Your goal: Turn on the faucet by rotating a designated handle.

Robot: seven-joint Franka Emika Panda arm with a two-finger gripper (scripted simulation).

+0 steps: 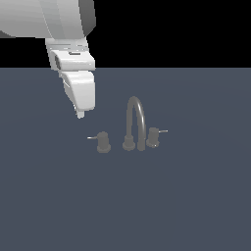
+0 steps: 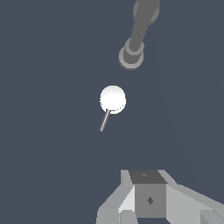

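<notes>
The handle [image 1: 103, 141] stood left of centre in the exterior view, the spout [image 1: 135, 122] just right of it, the twin knob [image 1: 154, 137] beyond. The gripper [image 1: 81, 114] hung above the handle, upper left.

A flat slate-blue floor [image 1: 196, 206] fills the view — plain black backdrop [image 1: 171, 29] behind it.

What I'm looking at is no real room but a bare simulated test scene. A flat, featureless slate-blue tabletop [image 1: 196, 196] runs to a hard edge against pure black, with no walls or furniture. The small dull-grey metal faucet with its arched spout [image 1: 136, 122] stands straight on that surface, and everything is smoothly rendered and untextured.
</notes>
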